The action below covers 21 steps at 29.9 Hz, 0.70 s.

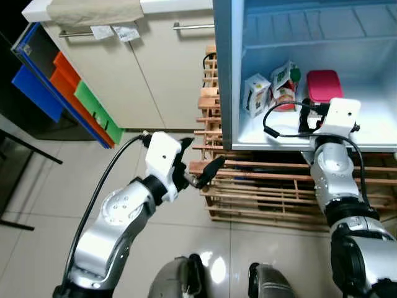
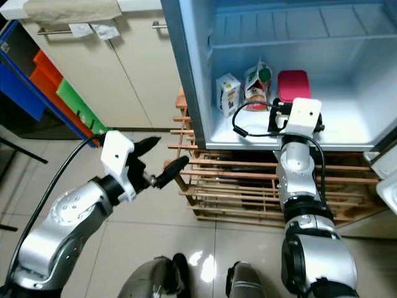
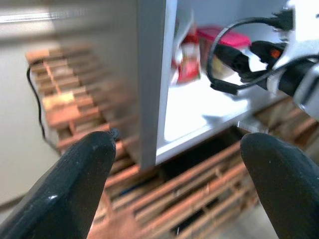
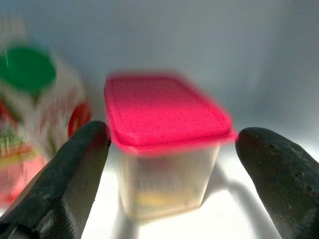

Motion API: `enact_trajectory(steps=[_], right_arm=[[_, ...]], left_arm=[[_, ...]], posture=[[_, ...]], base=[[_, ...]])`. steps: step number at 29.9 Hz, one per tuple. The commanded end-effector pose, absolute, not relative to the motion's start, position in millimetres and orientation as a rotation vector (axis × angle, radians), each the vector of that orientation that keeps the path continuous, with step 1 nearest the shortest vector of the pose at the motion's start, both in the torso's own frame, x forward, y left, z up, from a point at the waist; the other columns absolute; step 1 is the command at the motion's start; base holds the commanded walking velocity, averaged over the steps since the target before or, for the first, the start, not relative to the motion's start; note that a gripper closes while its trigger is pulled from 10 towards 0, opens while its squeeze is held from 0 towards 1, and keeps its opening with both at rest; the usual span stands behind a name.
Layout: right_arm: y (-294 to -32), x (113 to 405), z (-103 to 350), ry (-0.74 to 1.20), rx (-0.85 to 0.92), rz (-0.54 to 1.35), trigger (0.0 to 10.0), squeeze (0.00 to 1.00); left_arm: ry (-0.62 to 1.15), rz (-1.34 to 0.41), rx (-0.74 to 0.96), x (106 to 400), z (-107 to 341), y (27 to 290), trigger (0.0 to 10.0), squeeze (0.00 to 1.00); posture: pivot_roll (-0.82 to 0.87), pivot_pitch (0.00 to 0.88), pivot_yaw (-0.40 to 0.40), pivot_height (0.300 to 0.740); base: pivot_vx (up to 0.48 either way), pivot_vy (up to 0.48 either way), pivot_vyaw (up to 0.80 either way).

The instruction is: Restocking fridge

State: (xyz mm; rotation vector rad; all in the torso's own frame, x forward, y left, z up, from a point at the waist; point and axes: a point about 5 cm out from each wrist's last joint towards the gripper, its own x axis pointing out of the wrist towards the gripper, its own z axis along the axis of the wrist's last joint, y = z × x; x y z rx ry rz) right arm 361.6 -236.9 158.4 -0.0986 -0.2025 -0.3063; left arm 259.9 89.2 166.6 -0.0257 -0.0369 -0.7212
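With my right pincer (image 4: 172, 149) spread wide just before the pink-lidded container (image 4: 167, 142), which stands on the fridge floor (image 1: 372, 127) beside the green-capped carton (image 1: 285, 84), I judge backing out straight avoids nudging it.

One open fridge (image 1: 231, 74) stands on one wooden pallet rack (image 1: 260, 186). On its bottom shelf sit three items: two cartons, a small white one (image 1: 257, 94) and a taller one with a green cap (image 1: 285, 84), and one clear tub with a pink lid (image 1: 324, 85). Two silver robot arms are in view, each ending in one gripper with two black fingers: the left gripper (image 1: 201, 164) and the right gripper (image 4: 169, 164). Beside the fridge, one cupboard shows two doors and two bar handles. Three coloured panels, blue, orange and green, lean against it.
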Motion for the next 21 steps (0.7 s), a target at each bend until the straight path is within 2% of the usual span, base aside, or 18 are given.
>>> enact_trajectory(steps=[1, 2, 3, 4, 8, 10, 15, 18, 19, 21], right_arm=[[-233.5, 359.5, 164.3, -0.232, -0.103, -0.310, 10.0, 1.00], [-233.5, 359.5, 164.3, -0.232, -0.103, -0.310, 10.0, 1.00], [-231.8, 358.3, 163.3, -0.231, -0.113, -0.303, 10.0, 1.00], [-230.9, 356.6, 162.7, -0.232, -0.113, -0.302, 10.0, 1.00], [-226.4, 342.1, 158.3, -0.231, -0.116, -0.292, 10.0, 1.00], [-227.0, 331.9, 154.1, -0.212, -0.132, -0.281, 10.0, 1.00], [-229.1, 321.6, 150.8, -0.210, -0.122, -0.291, 10.0, 1.00], [-223.0, 291.7, 135.8, -0.179, -0.112, -0.281, 10.0, 1.00], [-223.0, 291.7, 135.8, -0.179, -0.112, -0.281, 10.0, 1.00], [-212.6, 263.8, 114.7, -0.118, -0.156, -0.244, 10.0, 1.00]], left_arm=[[-0.043, -0.698, -0.011, 264.7, 161.4, 86.6, 10.0, 0.00], [-0.043, -0.698, -0.011, 264.7, 161.4, 86.6, 10.0, 0.00], [-0.058, -0.703, -0.023, 275.2, 159.4, 76.6, 10.0, 0.00], [-0.066, -0.705, -0.027, 279.1, 159.5, 73.1, 10.0, 0.00], [-0.083, -0.698, -0.057, 291.0, 161.7, 69.9, 10.0, 0.00], [-0.087, -0.683, -0.064, 301.0, 160.4, 68.5, 10.0, 0.00], [-0.078, -0.658, -0.078, 304.5, 157.0, 70.8, 10.0, 0.00], [-0.049, -0.597, -0.097, 305.2, 145.4, 81.0, 10.0, 0.00], [-0.049, -0.597, -0.097, 305.2, 145.4, 81.0, 10.0, 0.00], [-0.043, -0.515, -0.079, 303.5, 138.9, 98.5, 10.0, 0.00]], posture=[[-0.03, 0.090, 0.060, 0.740], [-0.03, 0.090, 0.060, 0.740], [-0.06, 0.045, 0.040, 0.740], [-0.06, 0.037, 0.037, 0.740], [-0.09, 0.000, 0.020, 0.740], [-0.12, 0.000, 0.016, 0.740], [-0.13, 0.000, 0.017, 0.740], [-0.13, 0.000, 0.015, 0.740], [-0.13, 0.000, 0.015, 0.740], [-0.10, 0.000, 0.009, 0.740]], base=[[0.000, 0.000, 0.00], [0.000, 0.000, 0.00], [0.000, 0.000, 0.00], [0.000, 0.000, 0.00], [0.000, 0.000, 0.00], [0.000, 0.000, 0.00], [0.000, 0.000, 0.00], [0.000, 0.000, 0.00], [0.000, 0.000, 0.00], [0.000, 0.000, 0.00]])
